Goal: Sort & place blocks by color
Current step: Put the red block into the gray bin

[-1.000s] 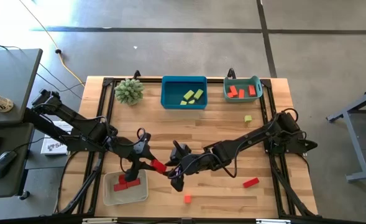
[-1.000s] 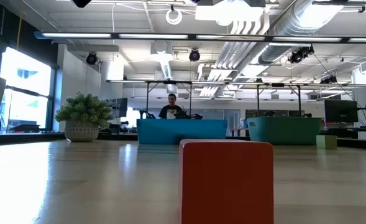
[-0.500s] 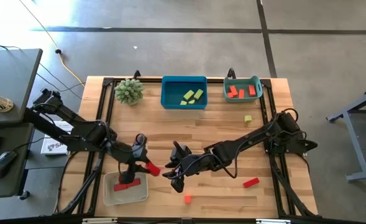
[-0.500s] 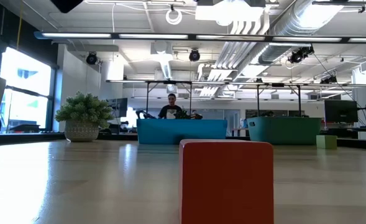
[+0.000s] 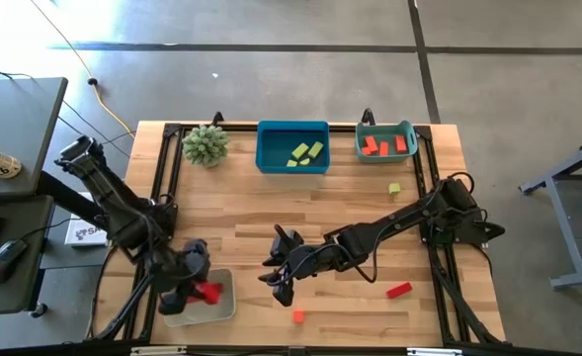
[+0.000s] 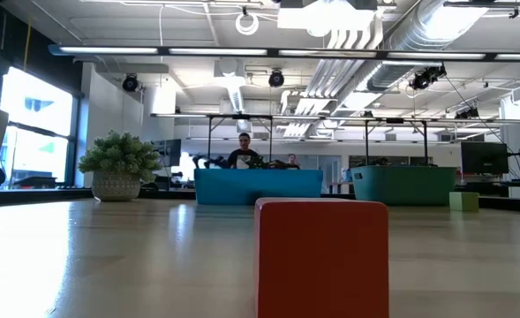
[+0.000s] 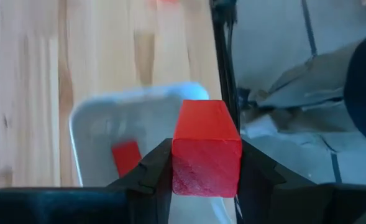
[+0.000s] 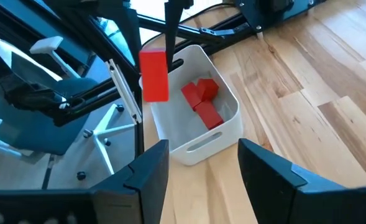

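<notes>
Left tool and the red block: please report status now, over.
Left tool shut on red block, above white tray. Right tool open, empty, mid-table. Three red blocks already in tray; nothing in the way.

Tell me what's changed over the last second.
The left gripper, still holding the red block, swung from mid-table to above the white tray. The right gripper stayed open at the table's middle; loose blocks and the other trays didn't move.
</notes>
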